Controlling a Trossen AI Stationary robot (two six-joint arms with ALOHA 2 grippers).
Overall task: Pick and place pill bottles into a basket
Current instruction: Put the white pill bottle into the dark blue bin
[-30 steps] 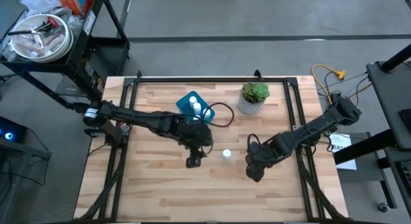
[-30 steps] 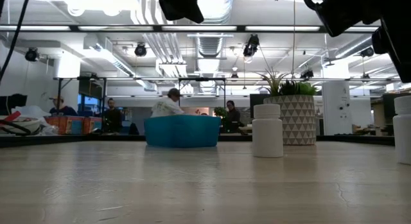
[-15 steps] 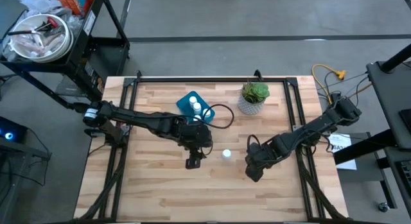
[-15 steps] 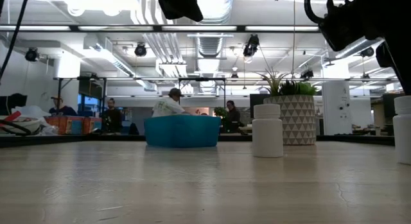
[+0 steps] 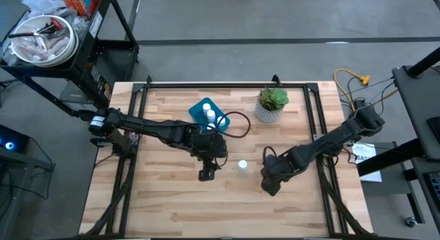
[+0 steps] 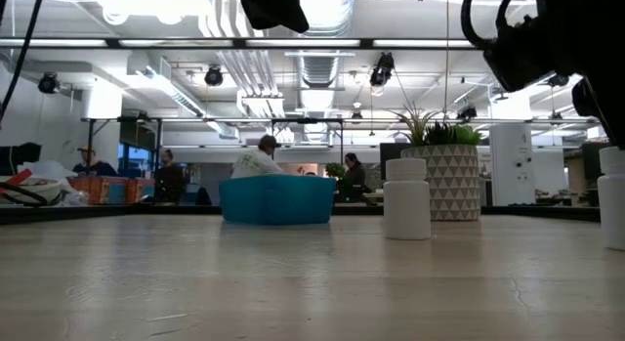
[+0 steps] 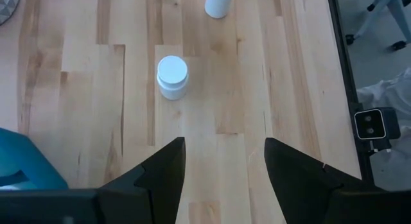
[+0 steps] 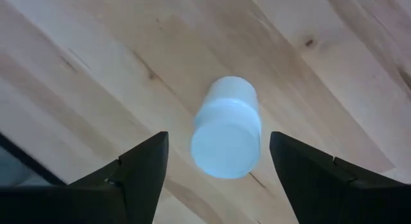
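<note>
Right gripper: we are seeing the right gripper (image 5: 270, 186) hanging over the counter's (image 5: 172, 205) middle, toward the right edge, its fingers (image 8: 138, 169) spread wide on either side of a pill bottle (image 8: 226, 129) and not touching it.
Bottle under it: we are looking down on its round white cap; it is standing upright on bare wood, and the arm is hiding it from above.
Left gripper: the left gripper (image 5: 207, 173) is hovering near the counter's middle, its fingers (image 7: 164, 176) parted and holding nothing.
Free bottle: another pill bottle (image 5: 242, 165) is standing upright between the two grippers, touching neither.
Basket: the blue basket (image 5: 200, 106) is sitting toward the far edge, left of centre, with a few white bottles (image 5: 214, 117) showing inside it.
Plant pot: a white pot with a green plant (image 5: 272, 104) is standing near the far edge, right of the basket.
Level view: we are seeing the basket (image 6: 276, 200), a bottle (image 6: 406, 198) and the pot (image 6: 451, 183) in a row.
</note>
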